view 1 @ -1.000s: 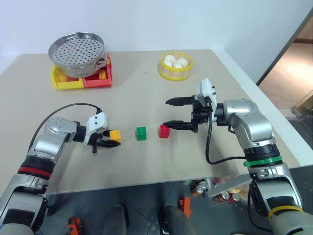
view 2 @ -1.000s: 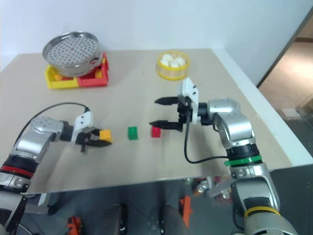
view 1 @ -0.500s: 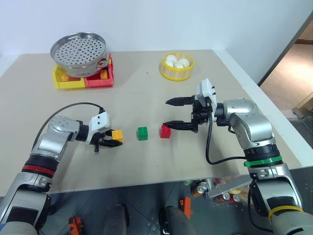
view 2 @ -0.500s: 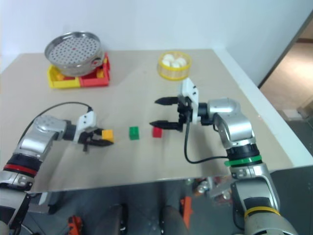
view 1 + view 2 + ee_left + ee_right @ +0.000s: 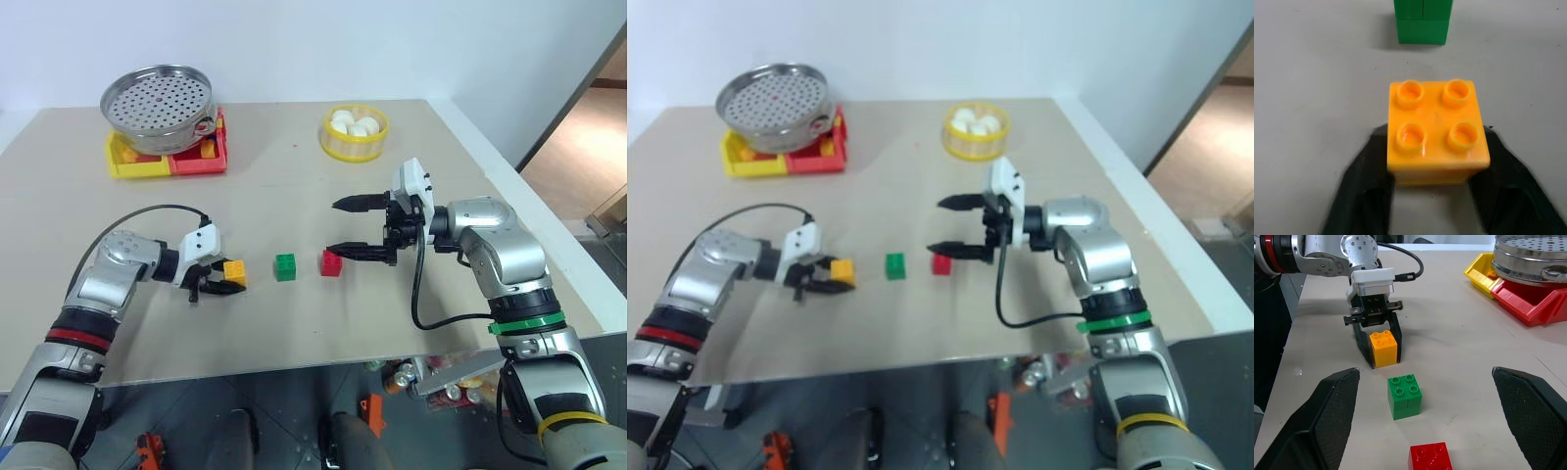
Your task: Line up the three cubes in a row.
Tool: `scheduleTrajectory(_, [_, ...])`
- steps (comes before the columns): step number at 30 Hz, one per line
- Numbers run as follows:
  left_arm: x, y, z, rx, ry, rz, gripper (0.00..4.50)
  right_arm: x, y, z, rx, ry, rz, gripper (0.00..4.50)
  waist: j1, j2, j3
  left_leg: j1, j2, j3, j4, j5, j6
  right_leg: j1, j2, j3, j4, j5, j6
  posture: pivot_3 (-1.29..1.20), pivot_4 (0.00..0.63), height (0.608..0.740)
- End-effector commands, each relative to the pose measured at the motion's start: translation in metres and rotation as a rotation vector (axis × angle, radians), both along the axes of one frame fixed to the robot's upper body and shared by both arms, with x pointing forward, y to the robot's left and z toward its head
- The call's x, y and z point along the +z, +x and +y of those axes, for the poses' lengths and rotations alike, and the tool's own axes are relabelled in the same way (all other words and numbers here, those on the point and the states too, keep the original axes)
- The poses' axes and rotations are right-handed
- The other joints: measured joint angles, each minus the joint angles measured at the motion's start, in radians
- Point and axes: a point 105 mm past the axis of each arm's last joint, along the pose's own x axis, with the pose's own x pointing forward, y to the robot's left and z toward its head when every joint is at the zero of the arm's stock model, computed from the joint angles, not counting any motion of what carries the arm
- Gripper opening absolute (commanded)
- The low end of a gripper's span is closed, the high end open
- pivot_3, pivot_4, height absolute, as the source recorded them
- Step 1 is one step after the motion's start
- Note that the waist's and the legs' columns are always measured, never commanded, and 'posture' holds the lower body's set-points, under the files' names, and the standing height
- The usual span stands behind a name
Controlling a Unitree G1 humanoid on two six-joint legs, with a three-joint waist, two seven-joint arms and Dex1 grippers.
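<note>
Surface (image 5: 294, 206), beige, flat, carrying all items. Green studded plastic brick (image 5: 285, 266): landmark, near the front edge. Red studded plastic brick (image 5: 331, 262): just right of the green one, apart. Orange-yellow studded plastic brick (image 5: 233, 272): left of the green one, apart, resting between the left claw's (image 5: 219, 284) fingers; grip uncertain. Right claw (image 5: 351, 227): spread wide, empty, beside the red brick.

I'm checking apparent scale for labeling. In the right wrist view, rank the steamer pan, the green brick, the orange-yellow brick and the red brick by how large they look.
1. Steamer pan, largest though cropped.
2. Green brick.
3. Orange-yellow brick, slightly smaller-looking, but farther away.
Red brick: cut off by the frame edge, so unranked; the three bricks look like the same kind.
</note>
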Motion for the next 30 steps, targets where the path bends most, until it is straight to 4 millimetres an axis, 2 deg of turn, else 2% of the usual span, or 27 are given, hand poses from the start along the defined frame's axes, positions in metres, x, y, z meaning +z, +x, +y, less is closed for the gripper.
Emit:
scheduleTrajectory(1, [0.012, 0.003, -0.005, -0.031, -0.011, -0.047, 3.68, 0.008, -0.003, -0.002, 0.010, -0.002, -0.040, 4.50, 0.000, 0.000, 0.000, 0.000, 0.000, 0.000, 0.000, 0.000, 0.000, 0.000, 0.000, 0.000, 0.000, 0.000, 0.000, 0.00, 0.150, 0.740])
scheduleTrajectory(3, [0.013, 0.003, -0.003, -0.037, 0.005, -0.057, 4.37, 0.007, -0.003, -0.002, 0.010, -0.002, -0.041, 4.50, -0.001, 0.000, 0.000, 0.000, 0.000, 0.000, 0.000, 0.000, 0.000, 0.000, 0.000, 0.000, 0.000, 0.000, 0.000, 0.00, 0.150, 0.740])
scheduleTrajectory(4, [0.014, 0.003, -0.002, -0.040, 0.015, -0.066, 4.48, 0.008, -0.003, -0.002, 0.010, -0.002, -0.041, 4.50, -0.002, 0.000, 0.000, 0.000, 0.000, 0.000, 0.000, 0.000, 0.000, 0.000, 0.000, 0.000, 0.000, 0.000, 0.000, 0.00, 0.150, 0.740])
scheduleTrajectory(8, [0.025, 0.001, 0.000, -0.050, 0.017, -0.085, 4.48, 0.008, -0.003, -0.002, 0.009, -0.001, -0.042, 4.50, -0.003, 0.000, 0.000, 0.000, 0.001, 0.000, 0.000, 0.000, 0.000, 0.000, 0.001, 0.000, 0.000, 0.000, 0.000, 0.00, 0.150, 0.740])
scheduleTrajectory(11, [0.044, -0.004, 0.007, -0.024, -0.017, -0.091, 4.48, 0.014, -0.003, -0.002, 0.001, 0.024, -0.042, 4.50, -0.003, 0.000, 0.000, 0.000, 0.001, 0.000, 0.000, 0.000, 0.000, -0.001, 0.002, 0.000, 0.000, 0.000, -0.001, 0.00, 0.150, 0.740])
scheduleTrajectory(15, [0.079, -0.007, 0.017, 0.090, -0.155, -0.100, 4.48, 0.025, -0.001, -0.006, -0.033, 0.070, -0.055, 4.50, -0.003, 0.000, 0.000, 0.000, 0.001, 0.000, -0.001, 0.000, 0.000, -0.001, 0.002, 0.000, 0.000, -0.001, -0.001, 0.00, 0.150, 0.740])
scheduleTrajectory(19, [0.100, 0.002, 0.033, 0.276, -0.265, -0.183, 4.48, 0.028, 0.011, -0.015, -0.143, 0.117, -0.086, 4.50, -0.003, 0.000, 0.000, 0.000, 0.001, -0.001, -0.001, 0.000, 0.000, -0.001, 0.002, 0.000, 0.000, -0.001, -0.001, 0.00, 0.150, 0.740])
scheduleTrajectory(21, [0.101, 0.006, 0.043, 0.374, -0.292, -0.236, 4.48, 0.025, 0.024, -0.024, -0.247, 0.126, -0.126, 4.50, -0.004, 0.000, 0.000, 0.000, 0.001, -0.001, -0.001, 0.000, 0.000, -0.001, 0.002, 0.000, 0.000, -0.001, -0.001, 0.00, 0.150, 0.740])
scheduleTrajectory(25, [0.092, 0.013, 0.061, 0.542, -0.301, -0.325, 4.48, 0.015, 0.038, -0.040, -0.374, 0.128, -0.163, 4.50, -0.003, 0.000, 0.000, 0.000, 0.001, -0.001, -0.001, 0.000, 0.000, 0.000, 0.002, 0.000, 0.000, -0.001, 0.000, 0.00, 0.150, 0.740])
scheduleTrajectory(28, [0.073, 0.012, 0.079, 0.682, -0.282, -0.349, 4.48, 0.004, 0.052, -0.057, -0.535, 0.158, -0.184, 4.50, -0.003, 0.000, 0.000, 0.000, 0.001, 0.000, -0.001, 0.000, 0.000, 0.000, 0.002, 0.001, 0.000, 0.000, 0.000, 0.00, 0.150, 0.740])
scheduleTrajectory(30, [0.065, 0.008, 0.086, 0.735, -0.287, -0.375, 4.48, -0.006, 0.053, -0.060, -0.587, 0.171, -0.178, 4.50, -0.003, 0.000, 0.000, 0.000, 0.001, 0.000, -0.001, 0.000, 0.000, -0.001, 0.002, 0.001, 0.000, 0.000, 0.000, 0.00, 0.150, 0.740])
